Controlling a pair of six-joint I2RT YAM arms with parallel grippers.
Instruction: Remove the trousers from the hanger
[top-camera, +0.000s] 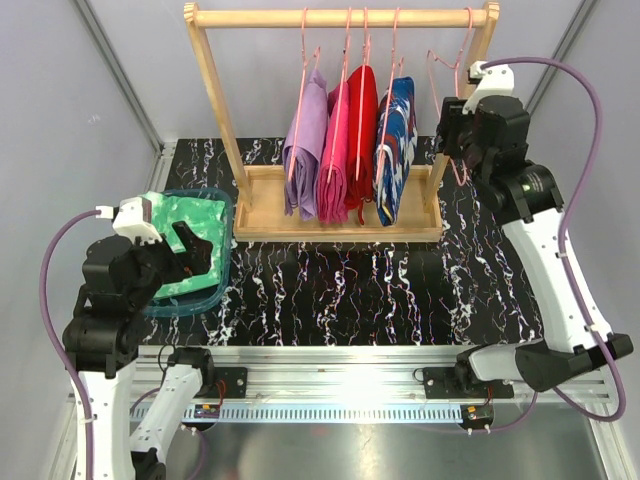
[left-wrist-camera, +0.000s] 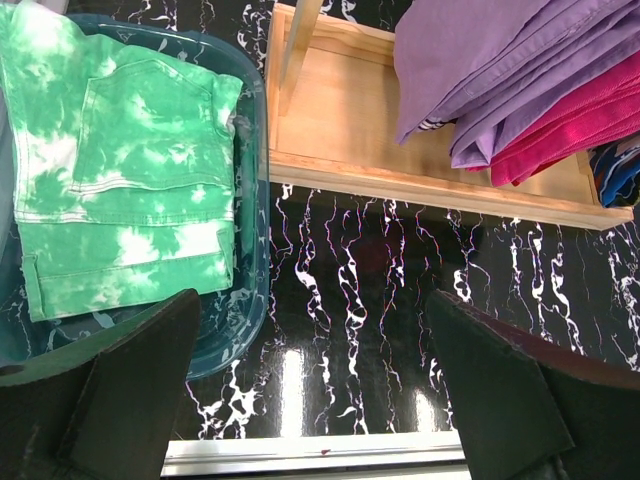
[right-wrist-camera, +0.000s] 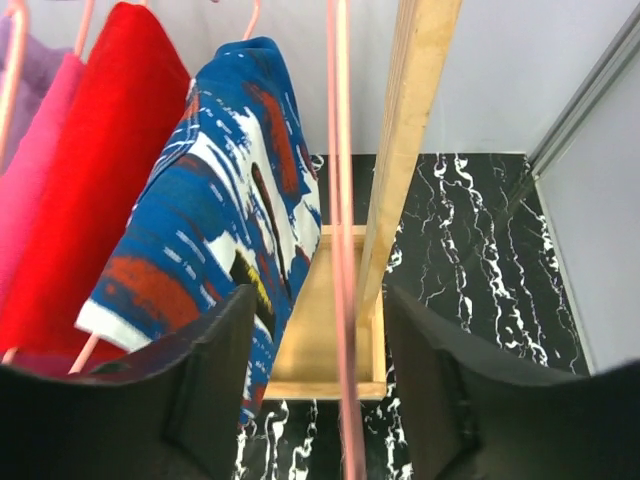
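The mint green trousers (left-wrist-camera: 120, 170) lie folded in a teal bin (left-wrist-camera: 255, 240) just left of the wooden rack (top-camera: 340, 222) — off their hanger. The navy patterned trousers (right-wrist-camera: 215, 210) hang on the rack's rail, rightmost of the clothes, beside a red pair (right-wrist-camera: 110, 170). The left gripper (left-wrist-camera: 312, 330) hovers over the bin's rack-side edge, fingers spread wide and holding nothing. The right gripper (right-wrist-camera: 320, 300) sits at the rack's right post — fingers apart, a bare pink hanger (right-wrist-camera: 338, 150) between them.
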